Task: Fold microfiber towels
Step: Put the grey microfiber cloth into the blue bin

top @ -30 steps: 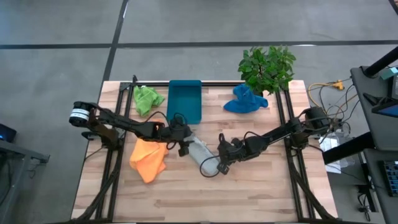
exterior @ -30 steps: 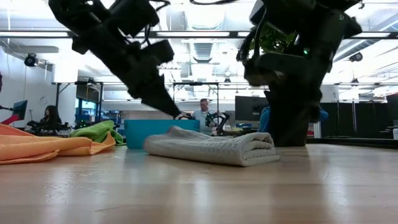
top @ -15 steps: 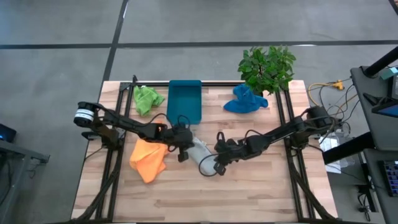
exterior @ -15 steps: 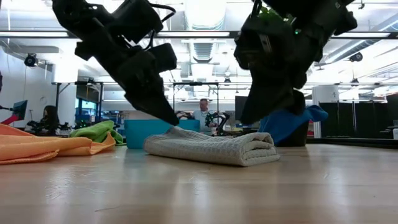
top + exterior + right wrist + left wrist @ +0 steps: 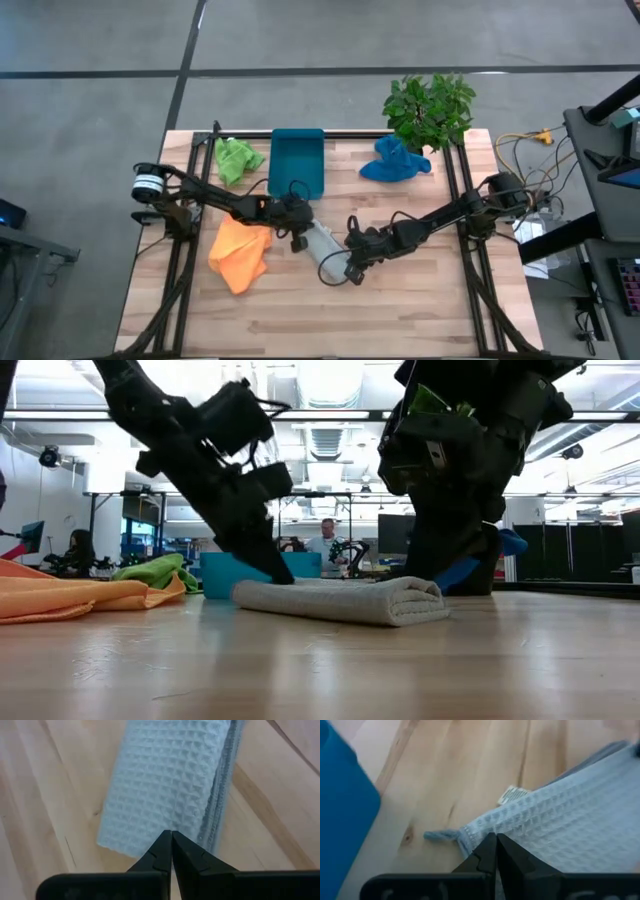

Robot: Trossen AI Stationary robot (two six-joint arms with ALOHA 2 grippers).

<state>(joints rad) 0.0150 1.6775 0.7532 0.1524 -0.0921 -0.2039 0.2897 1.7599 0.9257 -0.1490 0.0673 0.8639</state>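
The grey towel (image 5: 325,246) lies near the middle of the wooden table (image 5: 400,300), folded into a thick oblong pad with a rounded roll along one edge. Up close its weave is a waffle grid of small squares, pale grey with a bluish tint, and a small white label (image 5: 512,795) pokes out from a corner next to a short hanging loop (image 5: 440,835). The left gripper (image 5: 298,232) is down at the end of the towel nearest the teal tray (image 5: 297,160), its two dark fingers pressed fully together right at the corner hem; whether cloth is pinched between them I cannot tell. The right gripper (image 5: 352,270) sits at the opposite end, fingers likewise closed tight with the tips at the towel's edge, nothing plainly caught. The orange towel (image 5: 239,254) lies rumpled just beside the left arm, the lime green towel (image 5: 236,158) is crumpled at the back left, and the blue towel (image 5: 393,161) is heaped at the back, beside a potted plant (image 5: 428,107).
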